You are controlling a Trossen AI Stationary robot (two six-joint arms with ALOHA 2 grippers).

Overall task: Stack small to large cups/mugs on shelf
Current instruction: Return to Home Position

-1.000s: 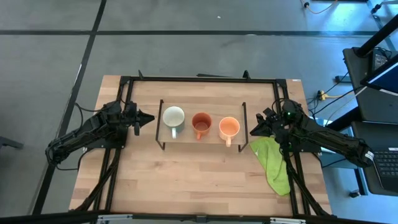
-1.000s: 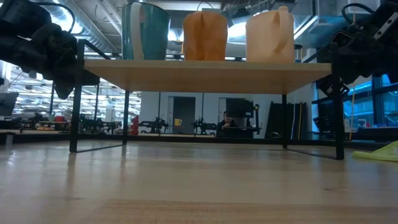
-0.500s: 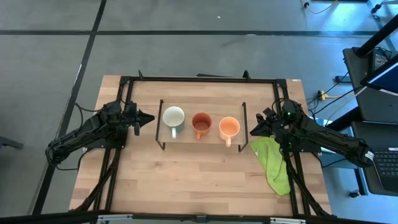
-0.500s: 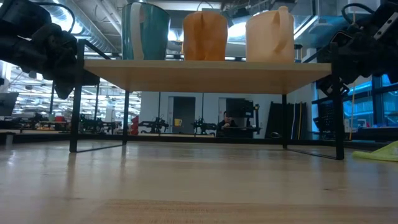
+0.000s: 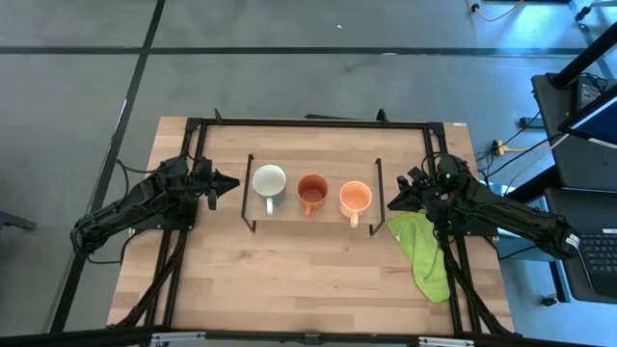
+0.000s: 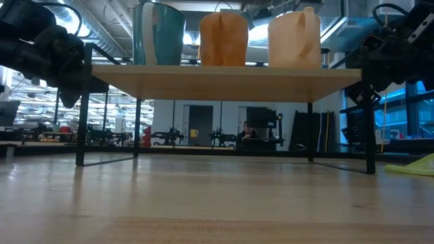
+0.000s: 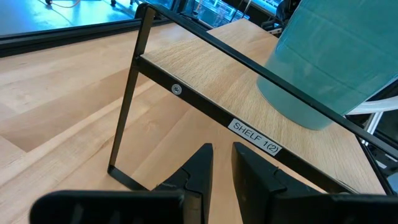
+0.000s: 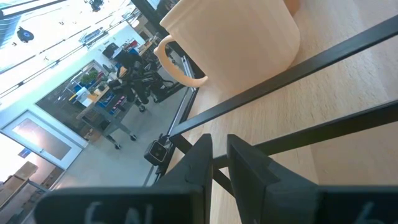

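My left gripper (image 5: pixel 228 181) hangs just off one end of the low light-wood wire-legged shelf (image 5: pixel 328 214), fingers pinched nearly together, empty. Right ahead on the board stands the teal-green mug with whitish inside (image 5: pixel 269 180), then the dark orange-brown mug (image 5: pixel 312 191), then the light orange mug (image 5: pixel 355 198), nearest my right gripper (image 5: pixel 392 202), equally pinched and empty.

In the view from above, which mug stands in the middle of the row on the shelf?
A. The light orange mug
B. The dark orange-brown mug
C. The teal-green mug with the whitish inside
B: in the high view the dark orange-brown mug stands on the shelf between the teal-green mug on one side and the light orange mug on the other.
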